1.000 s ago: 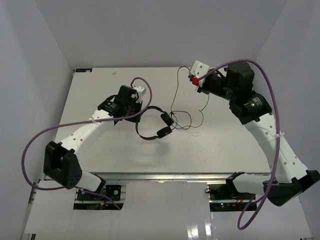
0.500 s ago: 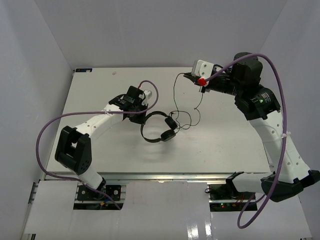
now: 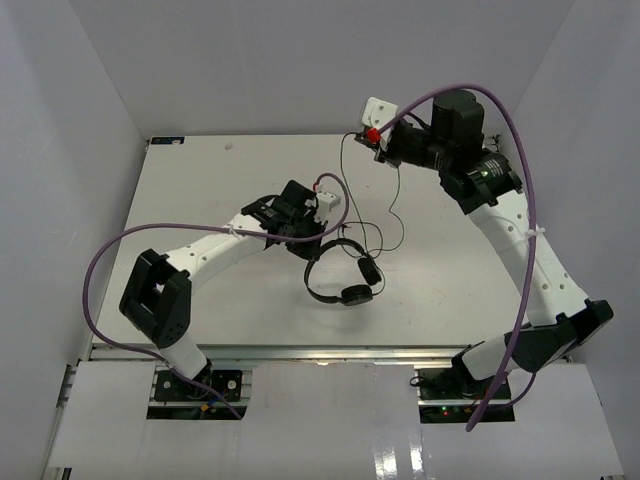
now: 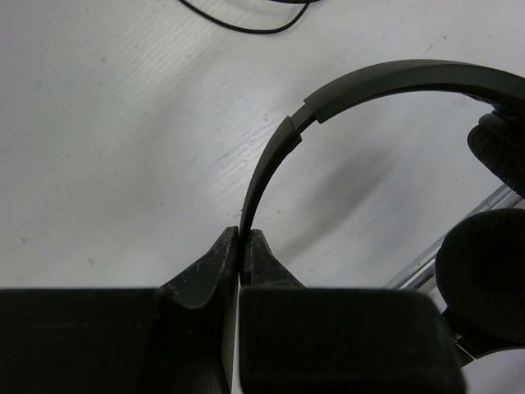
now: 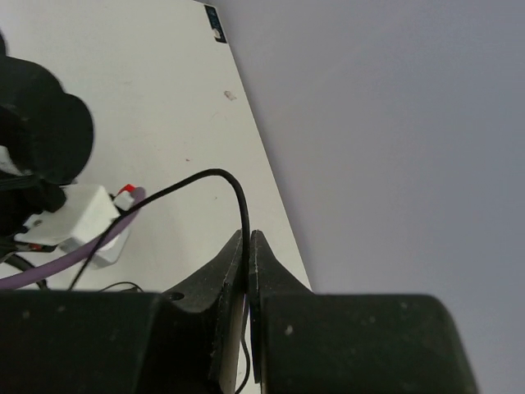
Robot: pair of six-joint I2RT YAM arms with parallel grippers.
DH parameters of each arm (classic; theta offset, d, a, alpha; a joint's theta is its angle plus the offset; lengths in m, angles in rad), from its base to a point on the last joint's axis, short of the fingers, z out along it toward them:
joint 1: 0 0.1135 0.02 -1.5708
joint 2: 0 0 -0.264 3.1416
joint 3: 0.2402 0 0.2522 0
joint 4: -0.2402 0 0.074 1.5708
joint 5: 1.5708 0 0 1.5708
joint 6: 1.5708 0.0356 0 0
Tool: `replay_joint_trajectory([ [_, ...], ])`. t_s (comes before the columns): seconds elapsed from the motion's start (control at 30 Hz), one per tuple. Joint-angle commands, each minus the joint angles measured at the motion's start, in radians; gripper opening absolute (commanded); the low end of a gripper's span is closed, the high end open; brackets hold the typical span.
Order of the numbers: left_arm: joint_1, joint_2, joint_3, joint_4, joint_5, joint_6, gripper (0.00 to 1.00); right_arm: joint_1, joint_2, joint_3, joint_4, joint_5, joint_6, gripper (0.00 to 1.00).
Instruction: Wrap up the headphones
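Note:
The black headphones (image 3: 340,275) hang from my left gripper (image 3: 318,248), near the table's middle. In the left wrist view my left gripper (image 4: 243,246) is shut on the thin headband (image 4: 369,82), with both round earcups (image 4: 486,275) at the right edge. The thin black cord (image 3: 393,200) runs from the earcups up to my right gripper (image 3: 362,138) at the back of the table. In the right wrist view my right gripper (image 5: 248,242) is shut on the cord (image 5: 221,174), which arcs out above the fingertips.
The white table (image 3: 200,170) is walled by grey panels at the back and both sides. Thick purple robot cables (image 3: 105,270) loop off both arms. Loose cord loops (image 3: 375,240) lie just behind the earcups. The table's metal front rail (image 3: 320,352) runs below the headphones.
My left gripper has carried the headphones right and toward the front edge. My right gripper has moved left and back with the cord, pulling it longer.

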Motion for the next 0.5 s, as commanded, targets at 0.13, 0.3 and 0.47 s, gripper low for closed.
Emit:
replay_joint_trajectory([
  [0.13,-0.041,-0.202,-0.108,0.162,0.083,-0.006,0.00,-0.033,-0.010,-0.088,0.166,0.196,0.070,0.08],
  [0.3,-0.051,-0.313,-0.151,0.193,0.114,-0.019,0.00,-0.047,0.003,-0.157,0.204,0.217,0.104,0.08],
  [0.47,-0.060,-0.432,-0.143,0.191,0.109,-0.045,0.00,-0.059,0.025,-0.251,0.264,0.307,0.177,0.08],
])
